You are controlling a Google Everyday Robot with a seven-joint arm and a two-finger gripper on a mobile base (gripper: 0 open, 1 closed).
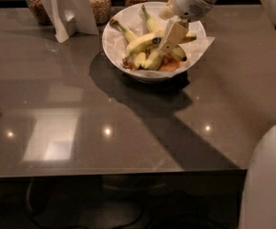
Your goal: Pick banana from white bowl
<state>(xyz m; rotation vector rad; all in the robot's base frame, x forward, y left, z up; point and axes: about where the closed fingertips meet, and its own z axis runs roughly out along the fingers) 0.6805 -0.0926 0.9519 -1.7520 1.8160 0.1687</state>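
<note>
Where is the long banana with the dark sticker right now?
In the camera view, upper middle, the banana lies across the white bowl among shorter bananas, with the gripper at its middle.

Single camera view, set high on the near side of the glossy grey-brown table (128, 128) and tilted down across it toward the far edge. Mid range: the wide white paper-lined bowl (142, 74) lies upper centre, with glass grain jars (100, 6) behind it. The robot's gripper (168, 44) reaches in from upper right over the bowl. A rounded white robot body part (266, 180) looms close at lower right.
</note>
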